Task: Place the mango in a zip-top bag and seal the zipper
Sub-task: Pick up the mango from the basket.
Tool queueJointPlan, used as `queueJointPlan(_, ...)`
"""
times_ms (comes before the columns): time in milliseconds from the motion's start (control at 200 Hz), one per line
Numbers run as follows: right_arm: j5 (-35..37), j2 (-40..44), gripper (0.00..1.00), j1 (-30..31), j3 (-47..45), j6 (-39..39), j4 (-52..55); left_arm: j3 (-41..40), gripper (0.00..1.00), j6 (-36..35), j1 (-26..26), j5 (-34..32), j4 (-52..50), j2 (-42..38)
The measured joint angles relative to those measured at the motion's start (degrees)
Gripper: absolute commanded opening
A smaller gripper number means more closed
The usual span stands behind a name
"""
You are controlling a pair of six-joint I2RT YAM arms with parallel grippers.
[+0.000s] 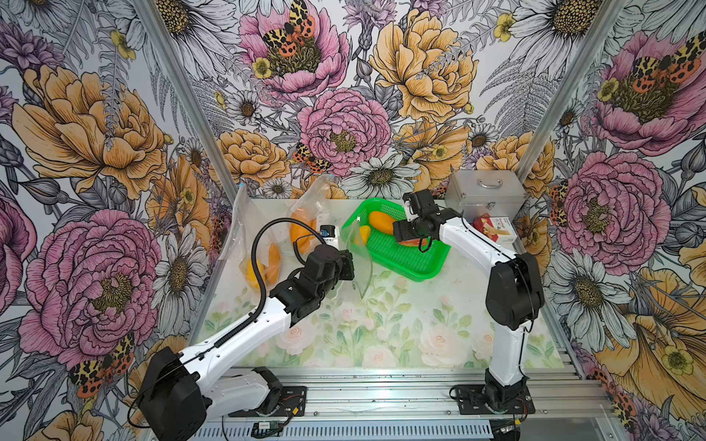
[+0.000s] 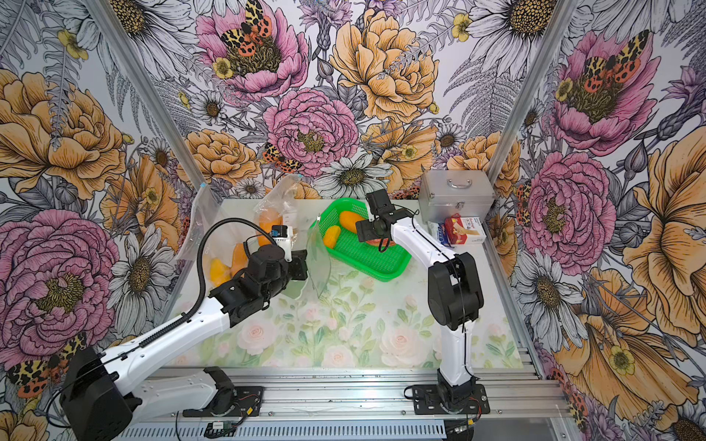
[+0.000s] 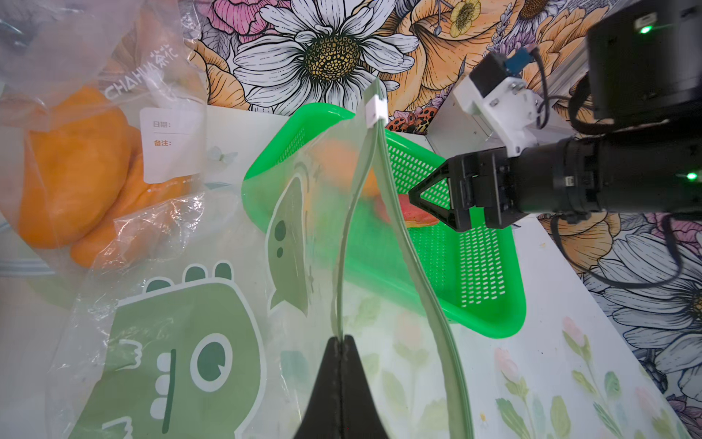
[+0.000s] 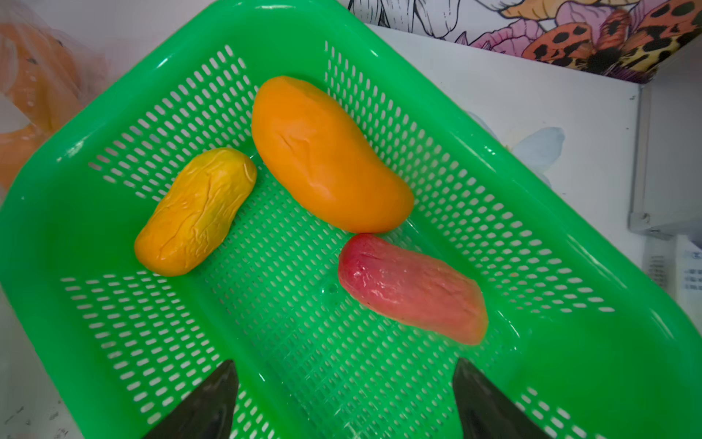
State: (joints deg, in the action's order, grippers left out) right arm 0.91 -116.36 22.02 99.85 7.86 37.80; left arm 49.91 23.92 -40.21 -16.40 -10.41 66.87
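Green basket [image 4: 494, 152] holds three mangoes [image 4: 326, 159]. Right gripper [image 4: 343, 363] above it, spread, empty. Left gripper [image 3: 343, 342] beside it, pinching zip-top bag [image 3: 182, 342] rim.

Three mangoes lie in the green basket [image 4: 592, 365]: a large orange mango [image 4: 326, 156], a smaller yellow mango [image 4: 195, 211] and a red mango [image 4: 412, 289] touching the orange one's end. The zip-top bag [image 3: 304, 228] is clear with a green dinosaur print. Its white slider [image 3: 376, 110] sits at one end and the zipper is parted. The bag stands upright beside the basket, one rim clamped in the left pincer [image 3: 343, 342].

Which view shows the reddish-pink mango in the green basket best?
The right wrist view: the reddish-pink mango lies whole and unblocked in the green perforated plastic basket. In both top views the right gripper hides most of it; the left wrist view shows a sliver.
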Motion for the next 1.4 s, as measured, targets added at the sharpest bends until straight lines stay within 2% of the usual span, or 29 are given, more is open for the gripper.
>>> queueJointPlan(65,0.83,-3.08,0.99,-0.02,2.45,-2.58,0.63,0.04,0.00,0.09,0.00,0.46,0.09,0.11)
queueJointPlan(390,4.92,-13.51,0.99,-0.59,11.06,-13.40,5.03,0.09,0.00,0.11,0.00,1.09,0.33,0.39)
queueJointPlan(681,6.01,-14.97,0.99,-1.07,10.97,-17.84,7.69,0.42,0.00,0.15,0.00,1.70,0.46,1.46)
queueJointPlan(951,8.35,-15.87,0.96,-2.25,11.56,-18.27,8.92,0.44,0.00,0.59,0.11,2.12,0.46,1.46)
queueJointPlan(1026,9.03,-17.51,0.91,-2.43,13.18,-18.12,9.16,0.44,0.00,0.90,0.17,2.14,0.46,1.46)
queueJointPlan(1166,9.40,-19.39,0.74,-2.78,14.84,-17.35,9.53,0.44,0.00,1.29,0.26,2.19,0.48,1.46)
queueJointPlan(1271,9.40,-19.39,0.48,-2.78,15.26,-17.38,9.62,0.44,0.00,1.55,0.33,2.34,0.48,1.46)
queueJointPlan(1396,9.33,-19.10,0.25,-2.78,15.17,-17.51,9.60,0.44,0.00,1.62,0.33,2.36,0.48,1.46)
